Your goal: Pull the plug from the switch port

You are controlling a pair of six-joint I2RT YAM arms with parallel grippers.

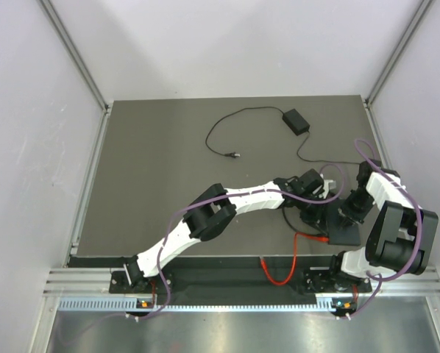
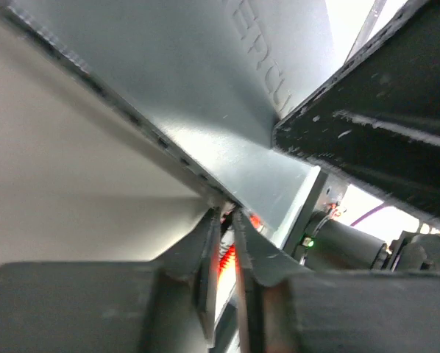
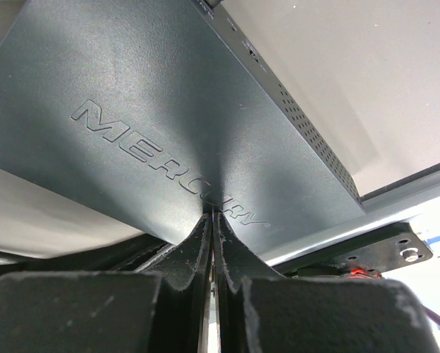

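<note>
The switch [image 1: 347, 235] is a flat matte black box at the right near edge of the table, with "MERCURY" embossed on its top [image 3: 168, 110]. A red cable [image 1: 293, 254] runs from its left edge toward the front. In the left wrist view my left gripper [image 2: 226, 215] is slightly open by the red ribbed plug [image 2: 227, 257], right at the switch's edge [image 2: 227, 110]. My fingertips hide the port itself. My right gripper [image 3: 213, 217] is shut and empty, with its tips pressed against the switch's top. From above, both grippers [image 1: 317, 202] [image 1: 349, 213] crowd over the switch.
A small black power brick [image 1: 295, 120] with thin black cords lies at the back of the dark mat [image 1: 168, 184]. One cord ends in a loose plug [image 1: 235, 154]. White walls stand on three sides. The red cable loops over the front rail [image 1: 279, 278].
</note>
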